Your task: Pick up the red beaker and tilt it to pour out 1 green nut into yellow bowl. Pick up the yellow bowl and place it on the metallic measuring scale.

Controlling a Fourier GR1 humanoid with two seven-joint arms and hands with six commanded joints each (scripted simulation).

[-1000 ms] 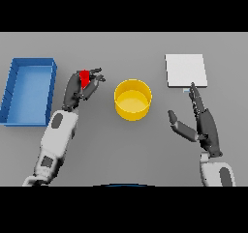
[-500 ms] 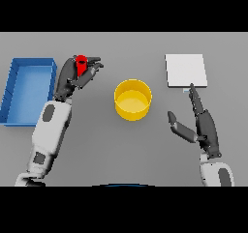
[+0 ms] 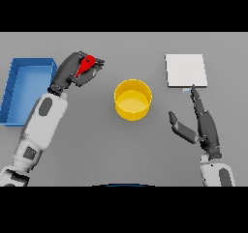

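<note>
Blue tray (image 3: 14,89) is seen at the left edge of the frame, on the grey desk (image 3: 121,154). Rectangular, raised walls, open top, blue floor visible inside, no contents seen. It is set slightly skewed, the near end angled toward the lower left. The desk surface is plain grey and fills the frame from left to right; a dark background is seen beyond its far edge at the top.

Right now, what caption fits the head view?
Left hand grips red beaker beside yellow bowl.
</note>
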